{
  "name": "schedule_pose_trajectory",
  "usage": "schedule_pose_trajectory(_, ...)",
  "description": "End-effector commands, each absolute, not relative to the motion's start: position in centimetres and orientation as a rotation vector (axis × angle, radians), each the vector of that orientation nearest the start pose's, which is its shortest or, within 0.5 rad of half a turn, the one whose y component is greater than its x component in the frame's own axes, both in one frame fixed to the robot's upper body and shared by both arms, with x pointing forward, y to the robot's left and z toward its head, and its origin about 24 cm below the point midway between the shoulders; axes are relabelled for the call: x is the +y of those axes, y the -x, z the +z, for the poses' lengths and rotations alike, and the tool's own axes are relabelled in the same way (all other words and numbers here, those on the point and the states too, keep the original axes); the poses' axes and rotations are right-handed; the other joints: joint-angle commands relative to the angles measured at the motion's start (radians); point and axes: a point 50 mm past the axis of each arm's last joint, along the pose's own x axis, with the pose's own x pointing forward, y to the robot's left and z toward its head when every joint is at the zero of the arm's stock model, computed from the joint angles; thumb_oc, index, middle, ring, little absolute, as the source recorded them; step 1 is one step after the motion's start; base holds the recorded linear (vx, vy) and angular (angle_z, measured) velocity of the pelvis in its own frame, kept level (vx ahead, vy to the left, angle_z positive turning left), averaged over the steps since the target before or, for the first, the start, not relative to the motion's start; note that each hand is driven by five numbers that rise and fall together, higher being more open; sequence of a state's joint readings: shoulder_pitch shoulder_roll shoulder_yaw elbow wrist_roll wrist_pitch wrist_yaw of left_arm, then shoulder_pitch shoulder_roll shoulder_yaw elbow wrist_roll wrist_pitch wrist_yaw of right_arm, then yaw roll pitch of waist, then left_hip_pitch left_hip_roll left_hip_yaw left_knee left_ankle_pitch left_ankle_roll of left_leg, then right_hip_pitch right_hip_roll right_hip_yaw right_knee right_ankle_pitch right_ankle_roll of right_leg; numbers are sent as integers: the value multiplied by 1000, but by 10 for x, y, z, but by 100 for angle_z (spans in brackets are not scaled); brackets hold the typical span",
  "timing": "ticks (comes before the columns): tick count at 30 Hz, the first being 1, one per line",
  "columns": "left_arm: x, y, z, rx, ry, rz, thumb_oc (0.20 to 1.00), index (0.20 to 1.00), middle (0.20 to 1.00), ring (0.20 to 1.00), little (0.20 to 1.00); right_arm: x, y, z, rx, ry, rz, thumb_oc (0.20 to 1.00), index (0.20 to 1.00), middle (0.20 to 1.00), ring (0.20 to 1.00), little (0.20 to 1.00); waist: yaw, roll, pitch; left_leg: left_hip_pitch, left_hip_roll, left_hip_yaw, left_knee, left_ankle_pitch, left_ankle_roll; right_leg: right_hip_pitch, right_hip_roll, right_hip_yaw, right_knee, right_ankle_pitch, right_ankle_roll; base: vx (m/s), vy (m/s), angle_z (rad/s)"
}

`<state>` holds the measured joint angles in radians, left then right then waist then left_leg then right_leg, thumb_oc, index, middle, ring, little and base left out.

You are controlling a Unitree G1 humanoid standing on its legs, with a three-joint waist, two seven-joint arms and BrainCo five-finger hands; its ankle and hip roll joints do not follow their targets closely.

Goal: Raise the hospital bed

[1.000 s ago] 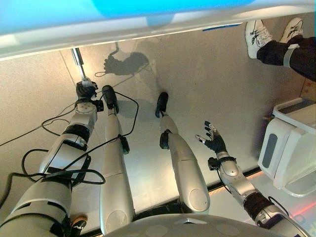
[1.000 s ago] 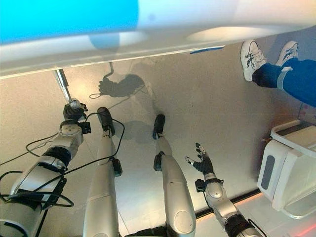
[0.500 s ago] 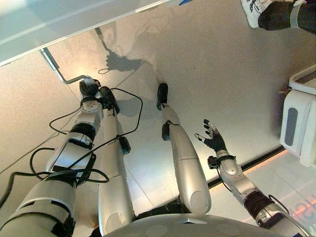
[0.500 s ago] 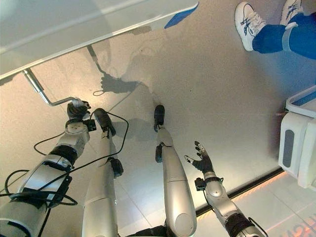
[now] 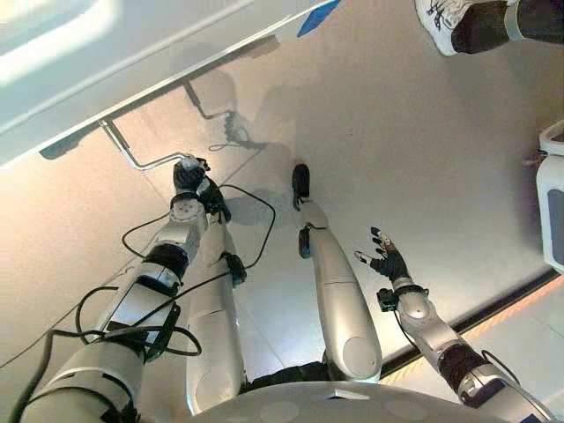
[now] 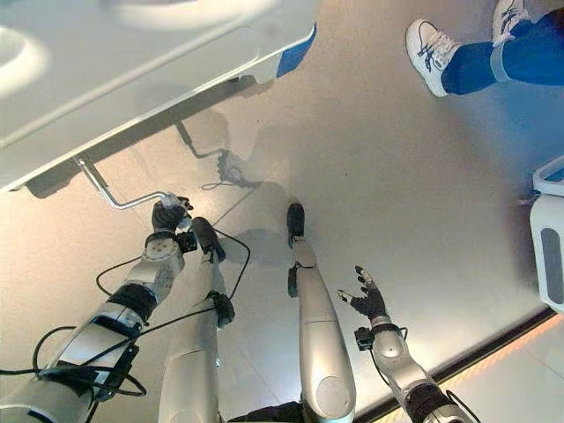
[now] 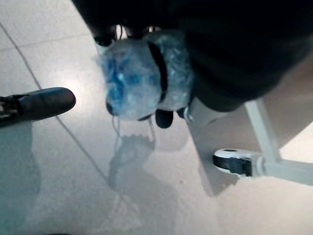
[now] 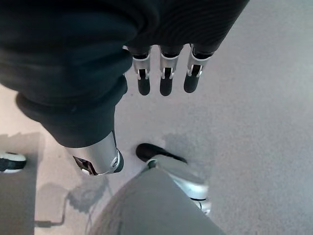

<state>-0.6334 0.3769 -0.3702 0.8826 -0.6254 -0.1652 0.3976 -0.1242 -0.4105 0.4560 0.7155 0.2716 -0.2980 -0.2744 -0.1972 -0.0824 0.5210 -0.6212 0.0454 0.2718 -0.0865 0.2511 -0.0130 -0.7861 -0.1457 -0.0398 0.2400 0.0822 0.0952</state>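
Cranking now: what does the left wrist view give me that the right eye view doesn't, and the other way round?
Left wrist view alone: the crank's blue-wrapped grip up close with the left hand curled round it, plus a bed caster on the floor.

Right eye view alone: the bent crank rod running up under the hospital bed, the right hand open in the air away from the bed, a person's shoe, and a white cart.

Both: the left hand shut on the crank handle, above the pale floor.
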Motion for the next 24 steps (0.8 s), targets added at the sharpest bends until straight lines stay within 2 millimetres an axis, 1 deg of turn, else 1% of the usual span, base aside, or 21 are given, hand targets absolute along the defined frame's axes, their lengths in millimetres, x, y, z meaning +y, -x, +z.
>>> schedule_pose_trajectory(1,155,-373,100,-119,-12,89,200,200,200,200,200,-229,-223,-62,382,385,-74,1000,1000,1000,1000,1000,-25,50,-1,124,-31,-42,-1,-110,-35,83,86,-68,-196,147,39,0,0,0)
schedule_pose_trajectory(2,153,-365,91,-107,12,71,200,200,200,200,200,-233,-222,-64,401,391,-93,1000,1000,1000,1000,1000,-13,58,-2,149,-36,-50,0,-112,-34,119,84,-72,-199,143,36,0,0,0)
schedule_pose_trajectory(4,152,-361,88,-105,26,58,200,200,200,200,200,-234,-221,-65,407,390,-99,1000,1000,1000,1000,1000,-7,62,-2,163,-37,-55,1,-113,-33,138,82,-79,-201,140,36,0,0,0)
schedule_pose_trajectory(6,150,-348,75,-87,61,30,200,200,200,200,200,-239,-218,-68,437,391,-125,1000,1000,1000,1000,1000,12,72,-13,199,-42,-67,0,-117,-30,186,76,-93,-210,135,36,34,8,19)
schedule_pose_trajectory(7,151,-344,73,-87,72,29,200,200,200,200,200,-239,-218,-69,443,389,-128,1000,1000,1000,1000,1000,18,75,-19,208,-43,-71,-1,-118,-29,199,73,-95,-213,133,36,30,9,18)
schedule_pose_trajectory(10,153,-340,70,-84,79,29,200,200,200,200,200,-239,-216,-71,453,387,-130,1000,1000,1000,1000,1000,25,76,-24,218,-44,-79,-1,-119,-28,215,71,-100,-215,132,36,22,9,16)
schedule_pose_trajectory(11,154,-334,66,-81,102,22,200,200,200,200,200,-241,-212,-75,478,385,-144,1000,1000,1000,1000,1000,40,78,-30,235,-48,-90,-1,-120,-27,245,64,-111,-219,128,35,14,4,17)
schedule_pose_trajectory(16,154,-334,66,-81,102,22,200,200,200,200,200,-241,-212,-75,478,385,-144,1000,1000,1000,1000,1000,40,78,-30,235,-48,-90,-1,-120,-27,245,64,-111,-219,128,35,-3,13,15)
schedule_pose_trajectory(17,166,-315,61,-88,131,12,200,200,200,200,200,-246,-207,-78,505,384,-169,1000,1000,1000,1000,1000,83,67,-44,247,-61,-115,1,-98,-14,290,38,-153,-237,145,33,-26,74,1)
schedule_pose_trajectory(18,173,-310,59,-81,123,16,200,200,200,200,200,-249,-202,-81,523,386,-180,1000,1000,1000,1000,1000,96,63,-51,250,-67,-130,2,-97,-12,310,33,-170,-245,144,36,-26,74,8)
schedule_pose_trajectory(24,176,-308,59,-85,117,17,200,200,200,200,200,-249,-201,-81,527,384,-181,1000,1000,1000,1000,1000,101,60,-50,251,-69,-136,3,-97,-11,318,30,-174,-246,146,38,4,25,39)
